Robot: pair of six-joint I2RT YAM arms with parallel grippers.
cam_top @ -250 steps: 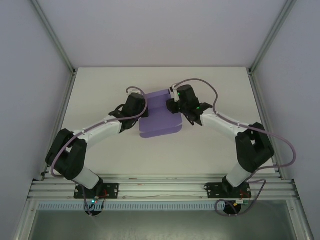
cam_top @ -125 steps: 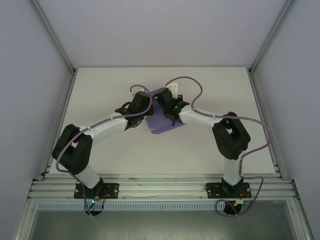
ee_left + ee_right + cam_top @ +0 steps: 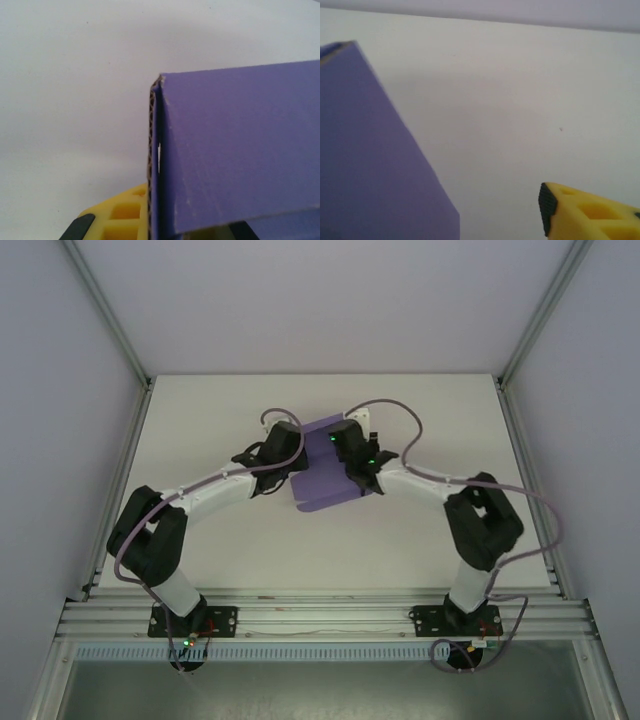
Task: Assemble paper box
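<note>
The purple corrugated-card box [image 3: 325, 490] edge sits between our left claw's [image 3: 297, 462] fingers, beside our right claw [image 3: 345, 456]; our left claw is nearly shut, our right claw is open.

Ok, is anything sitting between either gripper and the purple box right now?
Nothing visible does. The edge of the paper box lies between the fingers of the left gripper, and the right gripper is close beside it, with bare table around.
</note>
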